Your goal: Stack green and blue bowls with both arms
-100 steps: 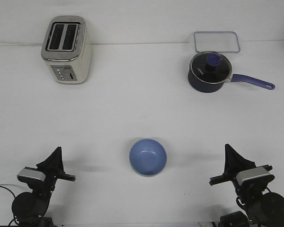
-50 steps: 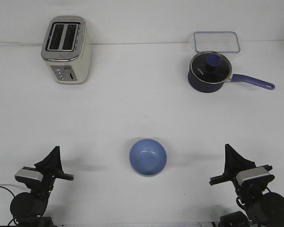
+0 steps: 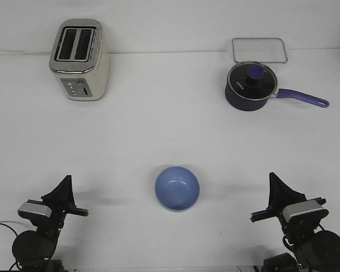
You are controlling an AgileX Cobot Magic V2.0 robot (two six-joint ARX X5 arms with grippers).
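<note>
**A:** So where are the bowls? Only the blue bowl [image 3: 177, 187] shows, sitting upright near the front middle of the table [image 3: 158, 136], roughly between the two arms. There's a thin pale edge along its lower rim, which could be the green one sitting underneath, so the stack may already be done. Can't say for sure from the front view.

**B:** That would explain why both arms sit low at the front corners, well apart from the bowl. Looks like a parked pose.

**A:** And the pincers?

**B:** The left gripper [image 3: 65, 182] and right gripper [image 3: 272, 179] both come to a single dark tip pointing up, so they look closed or close to it. Neither holds or touches anything.

**A:** Rest of the table?

**B:** Toaster [image 3: 79, 59] back left, dark saucepan [image 3: 250, 86] back right with a clear tray [image 3: 259, 50] just behind it. All far from the bowl.
</note>
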